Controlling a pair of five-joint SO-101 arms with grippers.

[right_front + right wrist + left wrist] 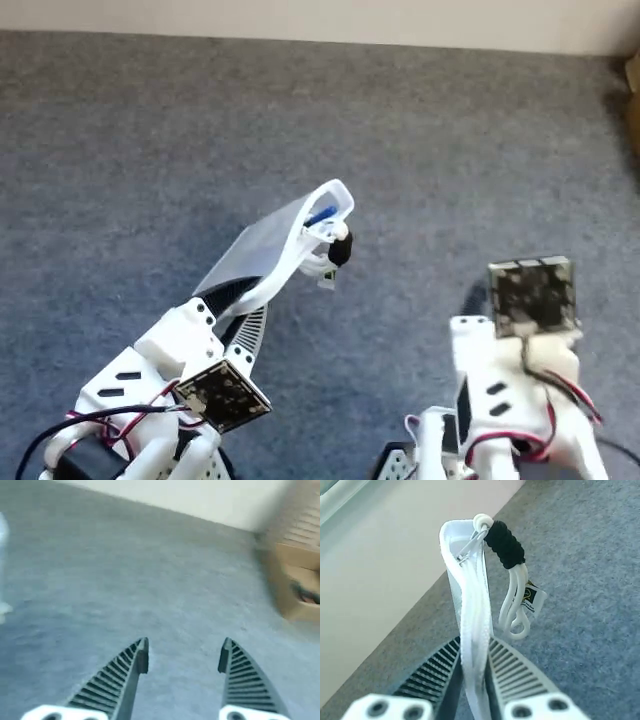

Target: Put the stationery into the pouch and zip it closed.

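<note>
Pouch [262, 245] stands raised edgewise, clamped in the left gripper [473, 645]; right gripper [184, 655] hangs spread, empty, over the grey surface [150, 580].

High overhead; wrists near, forward; left shares pouch [268, 243].

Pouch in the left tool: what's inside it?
A blue item shows in the open mouth of the pouch near its raised end. Anything else inside is hidden.

We see a grey, carpet-like surface [430, 130] spread across the whole table. A brown cardboard box [295, 580] stands at its edge. From the box, a pale wall [300, 15] runs along the surface's far side.
</note>
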